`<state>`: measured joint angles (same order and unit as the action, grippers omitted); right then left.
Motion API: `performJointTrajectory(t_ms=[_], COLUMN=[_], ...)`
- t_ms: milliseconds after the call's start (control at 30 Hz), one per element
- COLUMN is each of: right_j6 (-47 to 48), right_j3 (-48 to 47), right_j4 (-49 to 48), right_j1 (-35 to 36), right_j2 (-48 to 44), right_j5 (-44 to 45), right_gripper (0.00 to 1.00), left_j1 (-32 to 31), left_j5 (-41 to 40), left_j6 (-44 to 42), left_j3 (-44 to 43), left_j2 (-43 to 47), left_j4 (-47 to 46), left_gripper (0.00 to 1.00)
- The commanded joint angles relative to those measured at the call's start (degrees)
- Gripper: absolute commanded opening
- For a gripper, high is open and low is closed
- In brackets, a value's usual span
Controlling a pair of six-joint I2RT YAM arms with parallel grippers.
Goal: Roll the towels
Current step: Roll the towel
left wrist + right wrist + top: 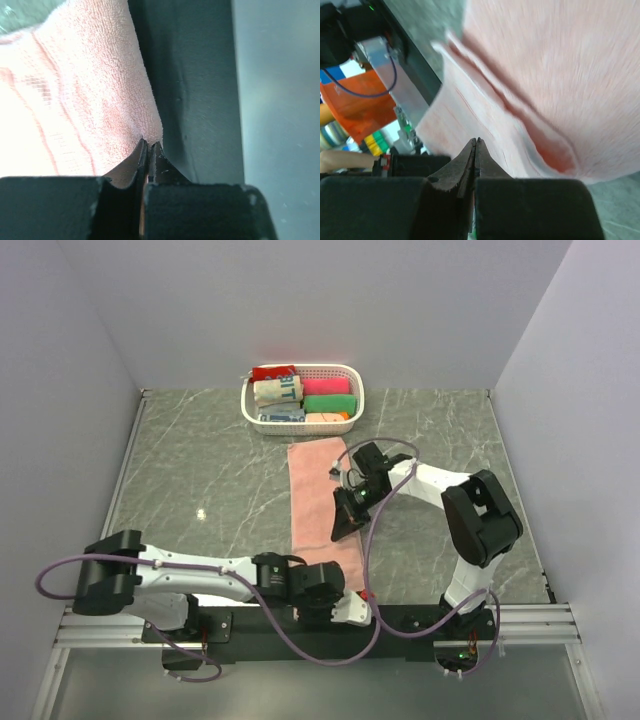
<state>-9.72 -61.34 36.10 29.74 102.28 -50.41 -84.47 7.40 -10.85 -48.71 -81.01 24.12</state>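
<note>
A salmon-pink towel lies flat in a long strip from the white basket toward the near edge of the table. My left gripper is at the towel's near end. In the left wrist view its jaws are shut, with the towel's corner drawn into a point between the tips. My right gripper is low over the towel's right edge, about midway along. In the right wrist view it is shut, with nothing seen between the tips and the towel's layered edge just beyond.
The white basket at the back holds rolled cloths: red, cream with blue letters, magenta and green. The dark mounting rail runs beside the towel's near corner. White walls close in the table's left, right and back sides.
</note>
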Motion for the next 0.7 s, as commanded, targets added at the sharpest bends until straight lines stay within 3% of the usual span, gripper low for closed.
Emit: performJointTrajectory(t_ms=[0, 367, 667], right_j6=[-2.2, 3.3, 4.5], right_j3=[-1.8, 1.7, -8.3], right_j4=[-2.6, 0.3, 2.5], right_j1=[0.2, 2.5, -1.2], right_j2=[-1.4, 3.1, 0.3], right_j5=[0.6, 1.2, -2.7], right_gripper=[0.0, 0.0, 0.0], left_j1=[1.3, 15.6, 17.1], left_j5=[7.0, 13.8, 13.0], left_j6=[-2.0, -4.0, -8.5], left_j3=[0.5, -5.3, -4.8], left_j2=[3.9, 2.8, 5.0], left_j4=[2.0, 2.9, 1.8], left_gripper=[0.0, 0.0, 0.0])
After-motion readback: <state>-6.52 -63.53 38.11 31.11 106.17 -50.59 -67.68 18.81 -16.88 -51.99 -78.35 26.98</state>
